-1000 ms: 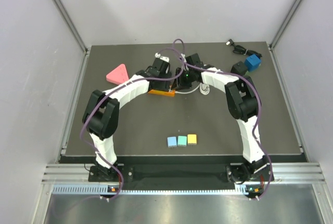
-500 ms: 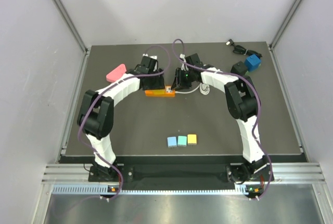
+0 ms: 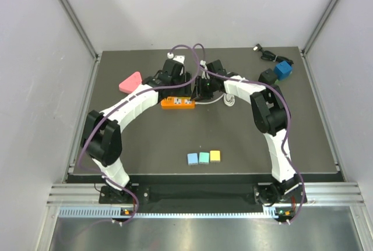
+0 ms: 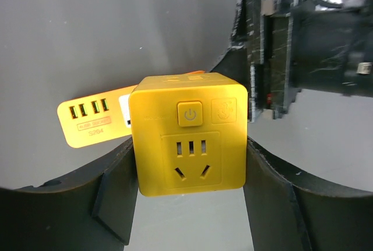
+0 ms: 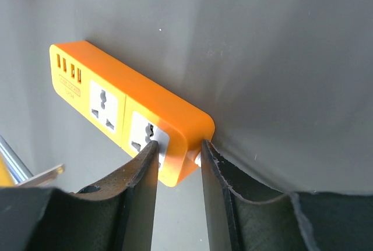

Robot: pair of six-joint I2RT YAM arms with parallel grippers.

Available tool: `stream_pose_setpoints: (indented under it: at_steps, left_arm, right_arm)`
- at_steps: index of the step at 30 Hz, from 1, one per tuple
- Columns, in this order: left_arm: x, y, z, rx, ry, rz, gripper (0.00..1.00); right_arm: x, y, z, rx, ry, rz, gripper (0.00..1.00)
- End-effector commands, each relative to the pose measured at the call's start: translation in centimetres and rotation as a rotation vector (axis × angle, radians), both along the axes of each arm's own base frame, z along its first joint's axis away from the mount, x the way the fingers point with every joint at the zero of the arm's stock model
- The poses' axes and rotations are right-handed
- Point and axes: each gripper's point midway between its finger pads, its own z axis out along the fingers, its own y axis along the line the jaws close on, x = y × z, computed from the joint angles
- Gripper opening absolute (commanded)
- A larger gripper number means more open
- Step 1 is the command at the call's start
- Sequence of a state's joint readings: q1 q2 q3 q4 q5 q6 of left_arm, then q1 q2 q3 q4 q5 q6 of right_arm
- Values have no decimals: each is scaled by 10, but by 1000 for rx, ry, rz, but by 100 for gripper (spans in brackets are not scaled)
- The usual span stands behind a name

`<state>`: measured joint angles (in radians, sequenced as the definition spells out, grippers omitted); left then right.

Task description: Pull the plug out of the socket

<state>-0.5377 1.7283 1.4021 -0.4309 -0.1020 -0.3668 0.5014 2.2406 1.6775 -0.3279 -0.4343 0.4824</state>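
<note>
Plug [image 4: 189,137], a yellow cube, is sitting clamped in my left end effector [image 4: 189,181], hanging apart from the orange power strip [image 5: 128,111] on the tabletop [image 3: 233,140]. My right end effector [image 5: 178,158] is pinching the strip's end, jaws narrow.

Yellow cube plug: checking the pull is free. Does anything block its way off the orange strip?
Nothing visible does. The left gripper holds the yellow cube plug; both sockets seen on the orange strip are empty, and the right gripper pinches its end.
</note>
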Motion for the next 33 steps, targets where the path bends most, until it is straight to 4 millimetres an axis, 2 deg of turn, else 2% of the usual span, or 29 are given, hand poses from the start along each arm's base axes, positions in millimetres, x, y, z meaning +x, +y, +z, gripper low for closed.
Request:
stream_pose_setpoints:
  at_steps: [1, 2, 6, 7, 10, 11, 13, 14, 16, 22, 23, 25, 29, 30, 33]
  left_arm:
    - [10, -7, 52, -90, -103, 1, 0]
    - [8, -5, 56, -92, -105, 1, 0]
    - [-11, 7, 49, -38, -43, -28, 0]
    - [-23, 16, 42, -7, 6, -26, 0]
    - [-50, 32, 38, 27, 54, -40, 0]
    - [-66, 41, 39, 30, 72, -41, 0]
    - [-85, 42, 39, 0, 97, -71, 0]
    - [-104, 43, 39, -28, 132, -92, 0]
    - [-129, 35, 45, -103, 175, -158, 0]
    - [-216, 26, 18, -251, 502, -269, 0]
    - [-224, 27, 17, -273, 525, -254, 0]
    - [-247, 36, 3, -272, 599, -232, 0]
    - [-269, 47, -6, -249, 709, -171, 0]
    - [-272, 48, -5, -246, 721, -168, 0]
    - [-276, 47, -3, -247, 756, -177, 0]
  right_arm:
    - [-29, -11, -60, -157, 109, 14, 33]
    - [-29, -11, -60, -157, 108, 17, 33]
    - [-28, -9, -52, -142, 97, 28, 34]
    - [-28, -7, -50, -135, 94, 36, 35]
    - [-26, -5, -43, -123, 75, 50, 38]
    - [-26, -4, -41, -115, 70, 54, 39]
    - [-24, -1, -34, -98, 54, 65, 41]
    - [-22, 2, -30, -81, 42, 71, 42]
    - [-21, 6, -22, -55, 24, 84, 44]
    - [-13, 9, -1, -27, -29, 110, 50]
    - [-12, 10, 3, -22, -35, 108, 51]
    - [-10, 7, 10, -10, -41, 106, 51]
    - [-10, 4, 20, 9, -53, 97, 51]
    - [-10, 5, 26, 20, -64, 94, 52]
    - [-16, 7, 29, 56, -69, 91, 52]
